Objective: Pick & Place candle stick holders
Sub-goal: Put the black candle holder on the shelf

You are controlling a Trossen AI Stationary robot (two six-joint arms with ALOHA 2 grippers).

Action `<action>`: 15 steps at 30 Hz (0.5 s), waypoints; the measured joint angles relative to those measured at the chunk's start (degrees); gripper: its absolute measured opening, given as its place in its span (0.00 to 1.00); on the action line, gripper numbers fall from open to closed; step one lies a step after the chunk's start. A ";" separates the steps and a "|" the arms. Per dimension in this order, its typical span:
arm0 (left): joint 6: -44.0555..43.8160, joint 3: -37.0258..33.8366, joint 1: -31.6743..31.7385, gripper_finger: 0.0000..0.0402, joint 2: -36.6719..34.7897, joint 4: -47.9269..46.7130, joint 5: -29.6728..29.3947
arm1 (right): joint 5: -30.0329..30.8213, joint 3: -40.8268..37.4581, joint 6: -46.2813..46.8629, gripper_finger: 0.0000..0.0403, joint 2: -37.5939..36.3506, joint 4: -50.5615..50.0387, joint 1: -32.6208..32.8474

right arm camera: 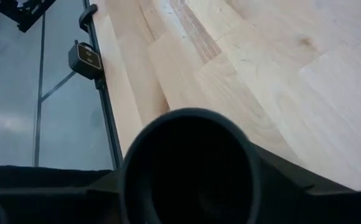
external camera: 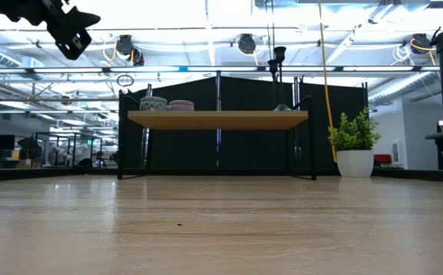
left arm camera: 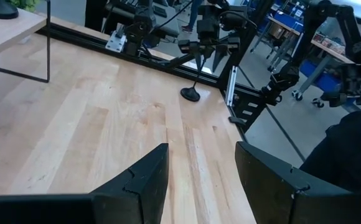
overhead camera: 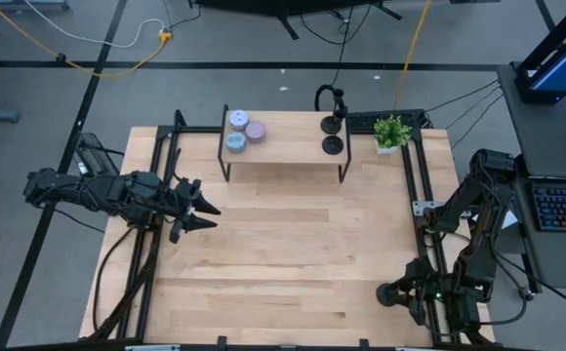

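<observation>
Presently on record: a light wooden table [overhead camera: 283,263] with a small raised shelf [overhead camera: 283,151] on black legs along its far edge. On the shelf's right end stand two candle stick holders, one [overhead camera: 333,145] at the front and one [overhead camera: 332,124] just behind it, both matte black with round disc bases and thin stems; in the low view their stems [external camera: 279,76] rise above the shelf top. A third candle stick holder [left arm camera: 190,94] shows in the left wrist view, upright on the table near the table's right edge, under the right gripper; whether that gripper touches its stem cannot be told. On the shelf's left end sit three round candle tins [overhead camera: 243,133], pastel blue and purple, close together. A small potted plant [overhead camera: 391,133] in a white pot stands on the table just right of the shelf. The left gripper [overhead camera: 203,210] hangs above the table's left side, well apart from the shelf and all holders, its two dark fingers [left arm camera: 140,180] part open and grasping nothing. The right gripper [overhead camera: 388,294] sits low at the table's near right corner; its own view is mostly blocked by a dark round shape, and its fingers are part open.
</observation>
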 joint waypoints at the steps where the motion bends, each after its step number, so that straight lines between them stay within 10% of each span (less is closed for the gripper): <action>1: 0.19 0.00 0.00 0.47 0.00 0.00 0.00 | 0.01 0.00 0.00 0.46 0.00 0.06 0.00; 15: 1.22 0.00 0.00 0.47 -0.02 0.05 -0.09 | 4.17 0.00 -0.86 0.24 -0.19 1.68 0.02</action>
